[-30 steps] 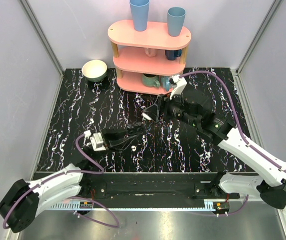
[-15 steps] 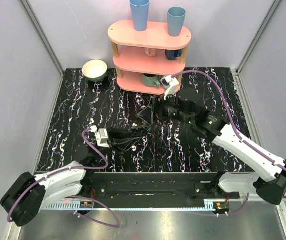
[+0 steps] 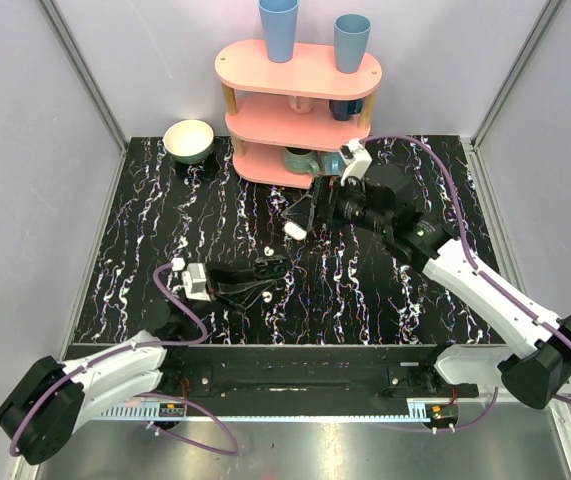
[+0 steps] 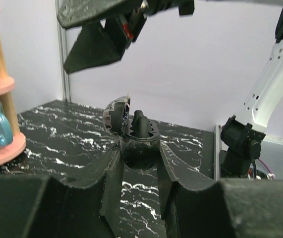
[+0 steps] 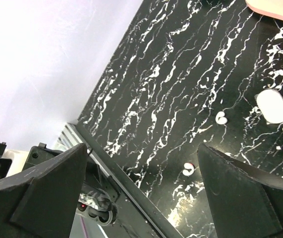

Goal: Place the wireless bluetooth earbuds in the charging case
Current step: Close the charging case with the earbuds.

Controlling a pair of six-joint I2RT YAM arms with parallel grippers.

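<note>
A white oval object lies on the black marbled table, also in the right wrist view (image 5: 272,106). Two tiny white earbuds lie loose: one (image 3: 266,251) (image 5: 221,118) just left of the white object, the other (image 3: 266,297) (image 5: 188,168) nearer the front. My right gripper (image 3: 301,214) (image 5: 142,148) hangs wide open just above and behind the white object, holding nothing. My left gripper (image 3: 273,270) (image 4: 139,148) sits between the two earbuds, shut on the small dark round charging case with a raised flap.
A pink three-tier shelf (image 3: 298,70) stands at the back, with two blue cups (image 3: 278,28) on top and mugs (image 3: 302,160) on the lower tiers. A cream bowl (image 3: 189,140) sits back left. Metal rails edge the table on both sides.
The right gripper has drawn back toward the shelf and opened wider, uncovering the white object it hid half a second ago. The left gripper has barely moved and stays shut.
</note>
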